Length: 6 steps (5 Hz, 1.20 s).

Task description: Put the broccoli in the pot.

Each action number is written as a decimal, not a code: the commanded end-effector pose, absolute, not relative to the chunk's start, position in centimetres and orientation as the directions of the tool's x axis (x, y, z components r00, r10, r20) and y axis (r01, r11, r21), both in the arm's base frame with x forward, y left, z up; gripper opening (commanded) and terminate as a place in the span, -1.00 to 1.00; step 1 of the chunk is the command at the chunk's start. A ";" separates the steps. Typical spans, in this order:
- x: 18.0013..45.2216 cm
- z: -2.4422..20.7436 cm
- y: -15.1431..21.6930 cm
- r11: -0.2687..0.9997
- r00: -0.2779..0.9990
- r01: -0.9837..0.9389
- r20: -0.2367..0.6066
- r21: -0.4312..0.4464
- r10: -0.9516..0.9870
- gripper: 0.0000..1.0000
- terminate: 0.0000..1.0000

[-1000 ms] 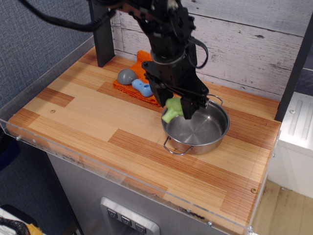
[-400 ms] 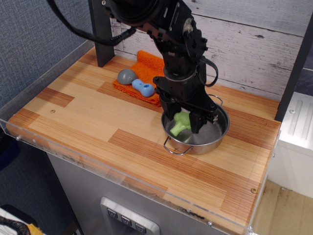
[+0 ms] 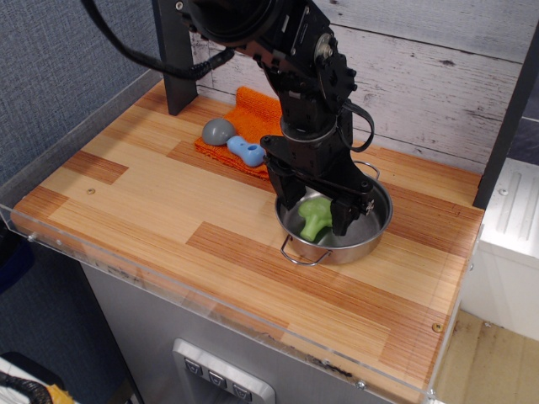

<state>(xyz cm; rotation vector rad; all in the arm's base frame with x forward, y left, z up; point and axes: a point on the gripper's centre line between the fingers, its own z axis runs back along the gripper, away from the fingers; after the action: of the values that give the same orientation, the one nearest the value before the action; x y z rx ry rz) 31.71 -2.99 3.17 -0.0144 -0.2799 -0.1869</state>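
The light-green broccoli [image 3: 314,217] lies inside the shiny steel pot [image 3: 370,227], on its left half, stalk pointing toward the front. My gripper [image 3: 315,210] reaches down into the pot. Its two black fingers [image 3: 344,215] stand on either side of the broccoli, spread apart with small gaps to it, so it is open. The pot sits on the right part of the wooden tabletop, with one wire handle [image 3: 303,254] at the front and one [image 3: 369,166] at the back.
An orange cloth [image 3: 253,118] lies behind and left of the pot, with a blue dumbbell-shaped toy [image 3: 246,151] and a grey rounded object [image 3: 218,130] on it. A black post [image 3: 174,59] stands at the back left. A clear acrylic rim [image 3: 168,282] edges the table.
The gripper carried the broccoli from above the pot's left rim down into the pot. Its fingers have spread wider and the broccoli now lies on the pot's bottom.
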 end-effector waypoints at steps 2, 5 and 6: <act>31.9 7.0 -2.8 0.985 0.921 0.175 0.355 -0.008 -0.160 1.00 -1.00; 29.8 14.3 -0.6 0.987 0.878 0.151 0.466 -0.058 -0.107 1.00 -1.00; 28.1 15.5 0.5 0.989 0.847 0.148 0.515 0.007 -0.130 1.00 -1.00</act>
<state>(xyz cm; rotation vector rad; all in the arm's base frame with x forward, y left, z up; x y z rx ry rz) 28.28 0.37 14.55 -0.0405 -0.5091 -0.1453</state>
